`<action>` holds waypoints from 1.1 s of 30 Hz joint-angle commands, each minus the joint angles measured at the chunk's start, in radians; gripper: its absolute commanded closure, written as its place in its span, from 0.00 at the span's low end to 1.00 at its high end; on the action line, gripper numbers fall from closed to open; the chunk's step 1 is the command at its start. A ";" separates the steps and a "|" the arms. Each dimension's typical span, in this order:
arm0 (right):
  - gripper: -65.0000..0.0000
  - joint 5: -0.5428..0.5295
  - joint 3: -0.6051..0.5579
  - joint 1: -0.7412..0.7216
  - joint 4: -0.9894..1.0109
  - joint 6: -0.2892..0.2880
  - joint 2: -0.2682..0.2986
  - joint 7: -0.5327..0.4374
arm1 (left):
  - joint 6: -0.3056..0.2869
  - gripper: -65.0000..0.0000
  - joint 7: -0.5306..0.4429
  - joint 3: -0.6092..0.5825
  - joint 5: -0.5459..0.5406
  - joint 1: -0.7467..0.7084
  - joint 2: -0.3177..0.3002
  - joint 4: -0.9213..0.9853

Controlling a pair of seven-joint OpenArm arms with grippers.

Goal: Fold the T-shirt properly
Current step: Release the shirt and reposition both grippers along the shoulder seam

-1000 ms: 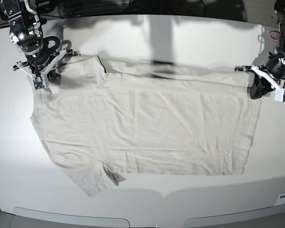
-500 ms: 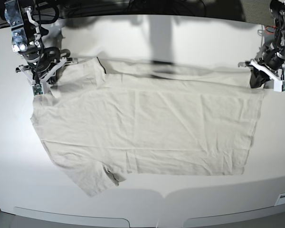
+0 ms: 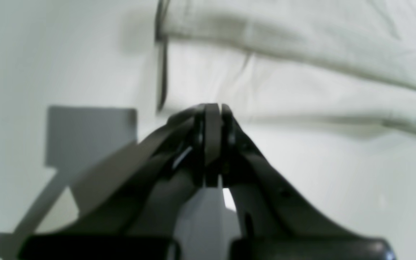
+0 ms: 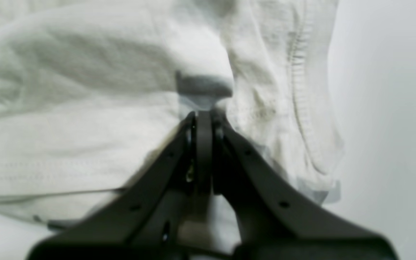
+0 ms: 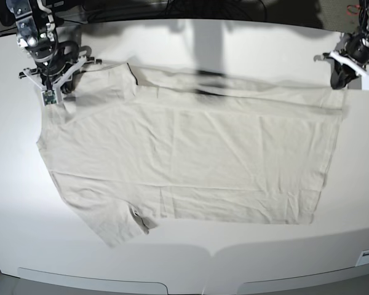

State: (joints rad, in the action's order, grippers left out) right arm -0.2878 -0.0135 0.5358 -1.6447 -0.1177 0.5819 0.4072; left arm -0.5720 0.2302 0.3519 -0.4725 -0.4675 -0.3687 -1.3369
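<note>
Overall count: one shirt, two hands, one counter.

Right hand: the black two-fingered right hand (image 5: pixel 54 91) sits at the far left of the base view, at the upper-left corner of the shirt by the sleeve. Its wrist view shows the two fingers pressed together with cloth bunched right at the tips (image 4: pixel 203 119); whether any fabric is pinched between them cannot be told.

Shirt: the single large plain off-white short-sleeved cotton T-shirt (image 5: pixel 190 160) lies spread flat across the middle of the counter, collar end toward the left and bottom hem toward the right. One sleeve points to the lower left, the other lies at the upper left beside the right hand. A narrow strip along the far edge is folded over onto the body. Light creases run across the chest.

Counter: the one white smooth counter (image 5: pixel 184 258) carries the shirt, with bare surface showing on all sides of it.

Left hand: the black two-fingered left hand (image 5: pixel 339 78) is at the far right of the base view, at the shirt's upper-right corner. Its wrist view shows the fingers pressed together (image 3: pixel 213 112), with the hem edge lying just beyond the tips and nothing visibly between them.
</note>
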 commanded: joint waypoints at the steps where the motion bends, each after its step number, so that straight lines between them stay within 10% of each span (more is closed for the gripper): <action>1: 1.00 0.007 0.002 0.024 -0.012 -0.006 0.011 0.034 | 0.023 1.00 0.101 -0.004 0.056 -0.030 -0.006 0.006; 15: 1.00 0.058 0.001 0.063 -0.030 -0.003 0.010 0.003 | 0.061 1.00 0.076 0.033 -0.019 -0.026 -0.006 -0.320; 33: 1.00 0.052 0.001 0.063 -0.030 -0.006 0.011 0.020 | -0.023 1.00 0.089 0.033 0.098 0.163 0.061 0.116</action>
State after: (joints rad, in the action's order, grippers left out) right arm -0.2340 -0.0135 0.5903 -1.6711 -0.1139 0.5816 0.3874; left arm -0.6140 0.2356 0.3851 -0.4313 -0.2832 -0.3019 -1.2312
